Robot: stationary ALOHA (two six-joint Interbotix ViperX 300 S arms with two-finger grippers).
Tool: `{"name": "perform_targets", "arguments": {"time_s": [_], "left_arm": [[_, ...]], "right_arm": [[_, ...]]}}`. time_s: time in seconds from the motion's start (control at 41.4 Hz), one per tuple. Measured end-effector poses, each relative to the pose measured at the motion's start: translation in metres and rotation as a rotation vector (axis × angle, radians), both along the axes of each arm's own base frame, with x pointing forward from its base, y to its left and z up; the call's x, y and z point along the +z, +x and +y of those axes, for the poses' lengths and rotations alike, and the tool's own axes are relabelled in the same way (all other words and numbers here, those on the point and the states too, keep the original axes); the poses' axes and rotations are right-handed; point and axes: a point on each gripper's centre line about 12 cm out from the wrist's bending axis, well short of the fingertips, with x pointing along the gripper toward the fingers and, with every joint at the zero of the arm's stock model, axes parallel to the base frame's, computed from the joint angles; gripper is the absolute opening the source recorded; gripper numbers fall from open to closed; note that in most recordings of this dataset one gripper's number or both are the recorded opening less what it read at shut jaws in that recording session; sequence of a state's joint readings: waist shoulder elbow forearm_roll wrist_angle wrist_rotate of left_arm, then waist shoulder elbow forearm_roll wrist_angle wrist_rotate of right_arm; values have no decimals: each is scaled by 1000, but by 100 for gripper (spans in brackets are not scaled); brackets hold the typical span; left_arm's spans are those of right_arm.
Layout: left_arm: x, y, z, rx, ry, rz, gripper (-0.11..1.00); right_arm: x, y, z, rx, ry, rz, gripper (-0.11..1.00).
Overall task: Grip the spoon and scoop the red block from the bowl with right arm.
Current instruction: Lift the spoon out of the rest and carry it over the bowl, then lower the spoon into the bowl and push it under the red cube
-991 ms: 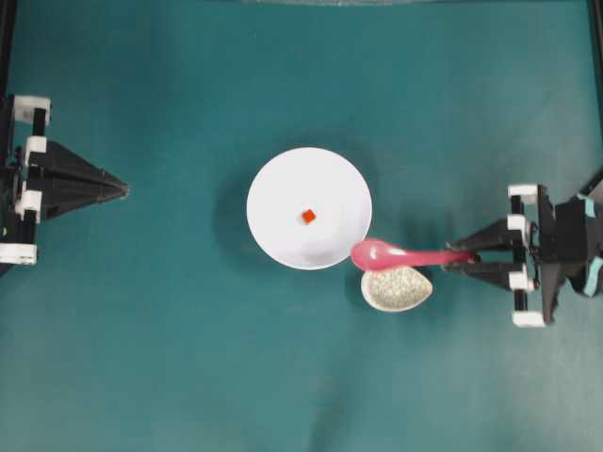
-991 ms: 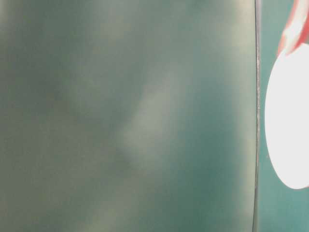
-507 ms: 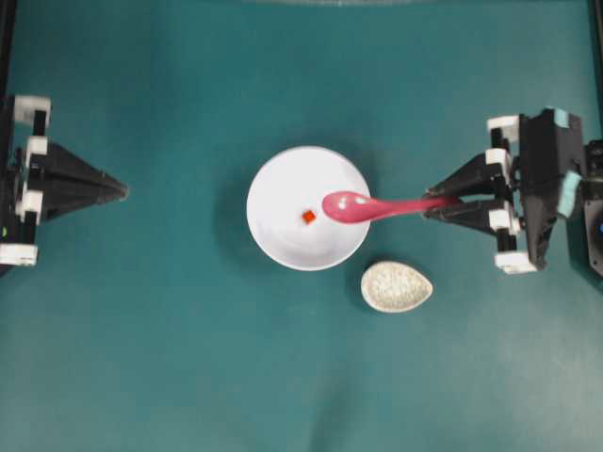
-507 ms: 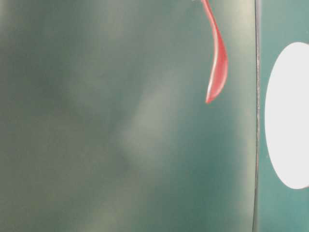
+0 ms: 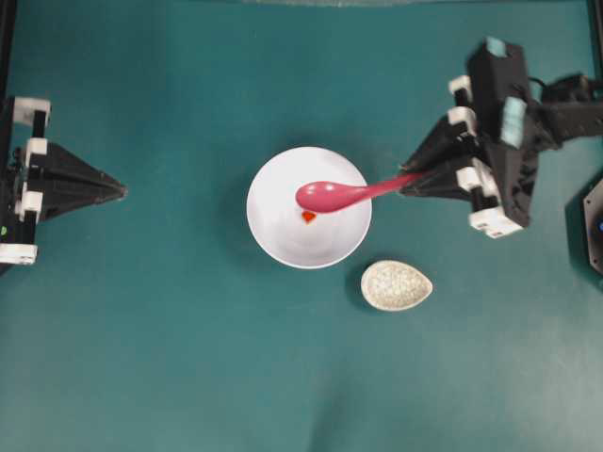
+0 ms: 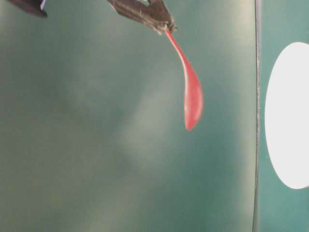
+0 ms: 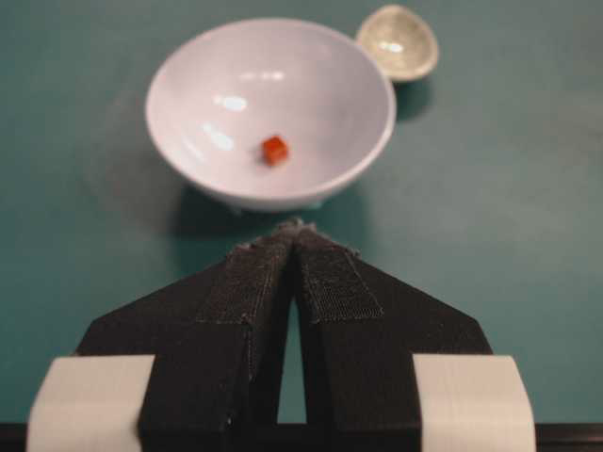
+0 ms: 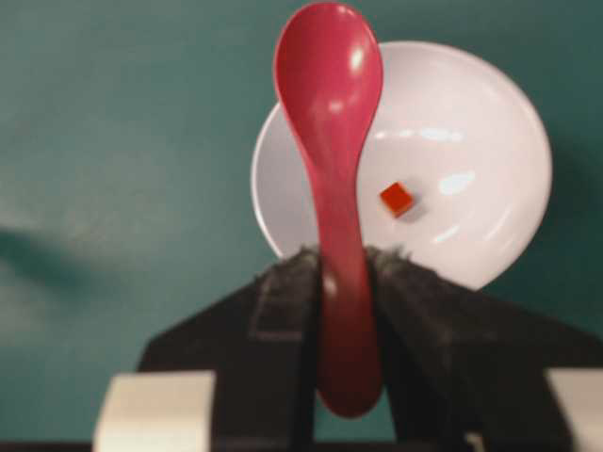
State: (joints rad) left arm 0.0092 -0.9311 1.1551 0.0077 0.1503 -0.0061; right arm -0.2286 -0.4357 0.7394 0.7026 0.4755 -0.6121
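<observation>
The right gripper [image 8: 341, 268] is clamped on the spoon's [image 5: 339, 195] handle, scoop held out over the bowl [image 5: 273, 235], clear of its floor. The red block [image 5: 308, 217] sits near the bowl's middle, just beside the scoop as seen from above and untouched. A speckled spoon rest [image 5: 396, 285] lies on the teal table [image 5: 188, 358] near the bowl. Far off, the left gripper [image 7: 294, 234] hangs pinched together, grasping nothing, pointing at the bowl.

A robot lab bench: two fixed arms [image 5: 57, 184] face across a bare teal tabletop [image 5: 188, 358].
</observation>
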Motion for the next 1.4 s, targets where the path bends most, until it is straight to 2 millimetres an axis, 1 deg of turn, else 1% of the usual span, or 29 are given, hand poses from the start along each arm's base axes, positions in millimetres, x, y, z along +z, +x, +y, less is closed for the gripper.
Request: {"name": "perform_targets", "arguments": {"time_s": [0.217,0.411,0.532,0.701,0.918,1.063,1.232,1.402], "left_arm": [[-3,-2,0,-1,0,29,0],[-3,-2,0,-1,-2,28,0],[-3,-2,0,1,-3,28,0],[-3,-2,0,-2,4,28,0],[-3,-2,0,-4,7,28,0],[-3,-2,0,-2,5,28,0],[-3,-2,0,-3,8,28,0],[-2,-2,0,-3,7,26,0]], "right_arm": [[-15,21,-4,8,73,164,24],[-23,39,-12,-26,94,302,24],[-23,46,-17,-53,95,377,24],[-21,52,-17,-76,96,449,24],[-24,62,-6,-46,73,509,24],[-30,63,0,-11,20,562,24],[-41,60,-1,10,-24,641,24],[-44,65,1,23,-47,653,24]]}}
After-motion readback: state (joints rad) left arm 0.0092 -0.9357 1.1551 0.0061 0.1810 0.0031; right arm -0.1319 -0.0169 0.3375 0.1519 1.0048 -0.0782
